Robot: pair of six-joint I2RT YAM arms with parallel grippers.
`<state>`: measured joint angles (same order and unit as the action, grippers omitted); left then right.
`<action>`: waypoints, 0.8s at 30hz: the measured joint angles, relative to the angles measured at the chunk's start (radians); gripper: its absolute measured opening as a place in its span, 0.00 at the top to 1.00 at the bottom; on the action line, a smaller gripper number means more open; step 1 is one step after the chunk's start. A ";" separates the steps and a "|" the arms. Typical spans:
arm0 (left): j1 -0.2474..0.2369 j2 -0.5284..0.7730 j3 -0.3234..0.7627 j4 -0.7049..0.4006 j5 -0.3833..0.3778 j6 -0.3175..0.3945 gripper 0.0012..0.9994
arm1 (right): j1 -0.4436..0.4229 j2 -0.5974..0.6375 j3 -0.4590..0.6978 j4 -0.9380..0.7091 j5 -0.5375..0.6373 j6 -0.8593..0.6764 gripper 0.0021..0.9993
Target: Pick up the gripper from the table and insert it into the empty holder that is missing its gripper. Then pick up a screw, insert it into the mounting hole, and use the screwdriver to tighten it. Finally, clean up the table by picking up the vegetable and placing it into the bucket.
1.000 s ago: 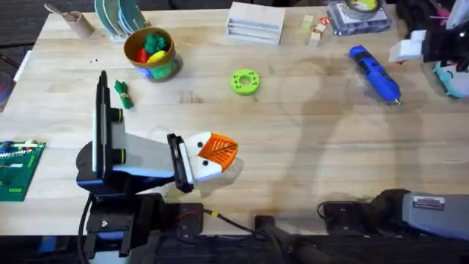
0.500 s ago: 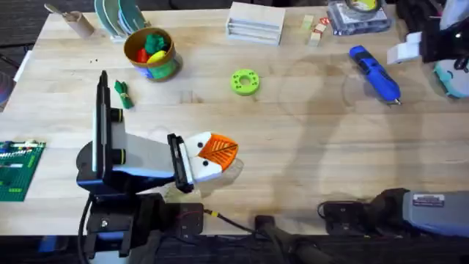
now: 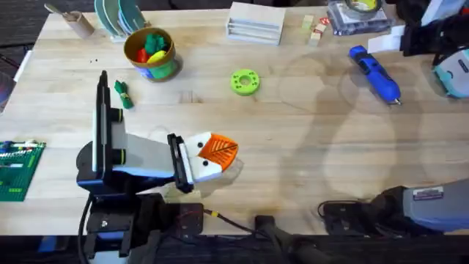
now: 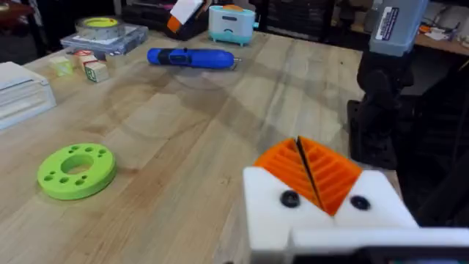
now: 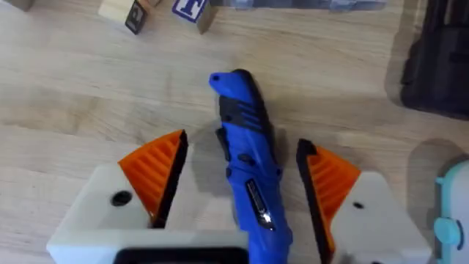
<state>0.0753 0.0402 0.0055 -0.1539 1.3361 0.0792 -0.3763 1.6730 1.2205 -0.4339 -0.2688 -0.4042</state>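
The blue screwdriver lies on the table at the back right. In the right wrist view the screwdriver runs between the two spread orange pads, touching neither. My right gripper is open over it and also appears at the back right in the overhead view. My left gripper is shut near the front left, its orange pads pressed together on white fingers. The dark green vegetable lies left of centre, in front of the bucket. No loose gripper piece or screw is in view.
A lime-green ring sits mid-table. White boxes, small blocks and a tape case line the back edge. A green brick plate lies at the left edge, and a pale blue item stands far right.
The right gripper has moved toward the back of the table, over the screwdriver. The left arm and the table's objects have stayed still.
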 joint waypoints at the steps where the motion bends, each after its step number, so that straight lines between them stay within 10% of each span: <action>1: 0.000 0.000 0.000 0.000 0.000 0.000 1.00 | 0.000 0.003 0.000 0.002 -0.003 0.004 0.05; 24: 0.000 0.000 0.000 0.000 0.001 0.000 1.00 | 0.063 0.298 0.249 -0.168 0.109 -0.262 0.07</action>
<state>0.0753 0.0402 0.0055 -0.1539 1.3369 0.0792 -0.3130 1.9709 1.4693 -0.6022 -0.1600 -0.6667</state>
